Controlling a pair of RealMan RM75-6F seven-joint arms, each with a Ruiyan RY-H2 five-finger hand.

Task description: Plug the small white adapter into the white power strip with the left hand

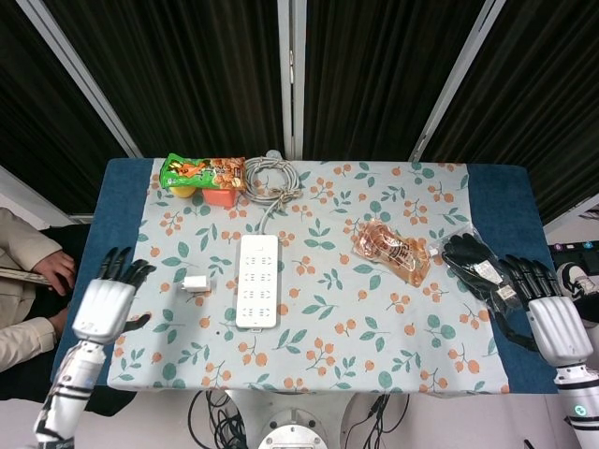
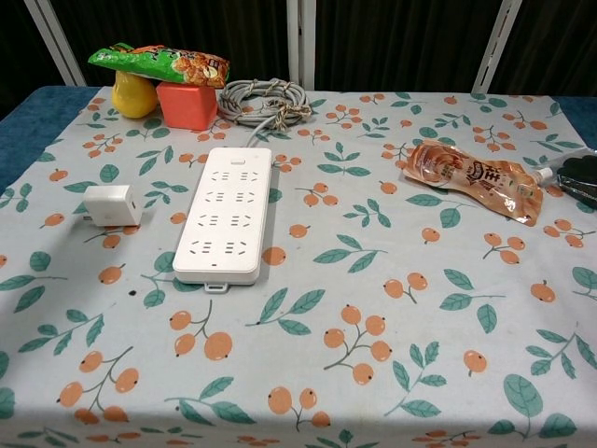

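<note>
We record the small white cube-shaped adapter (image 1: 196, 282) lying on the floral cloth of the bench (image 1: 374, 355), just beside the left long edge of the white rectangular power strip (image 1: 257, 280) but apart from it; in the chest view the adapter (image 2: 112, 204) rests on its side, with short prongs showing at its left face. The power strip (image 2: 226, 213) lies flat with its socket face up and every socket unoccupied. Its grey cable runs from the far end to a coiled grey bundle (image 1: 270, 178) near the back edge.

We note the left hand (image 1: 109, 300) hovers over the blue left margin of the bench, left of the adapter and not touching it, its dark fingers spread apart and holding nothing. The right hand (image 1: 552, 315) sits at the right edge, fingers likewise apart and empty, just beside a black glove in a clear plastic bag (image 1: 478, 264).

At the back left we see a green and orange snack packet (image 2: 159, 62) resting on top of an orange-red block (image 2: 187, 105) and a yellow pear-shaped object (image 2: 133, 95). An orange-printed foil pouch (image 2: 471, 176) lies right of centre. A person's hand and sleeve (image 1: 42, 267) show at the far left, off the bench.
</note>
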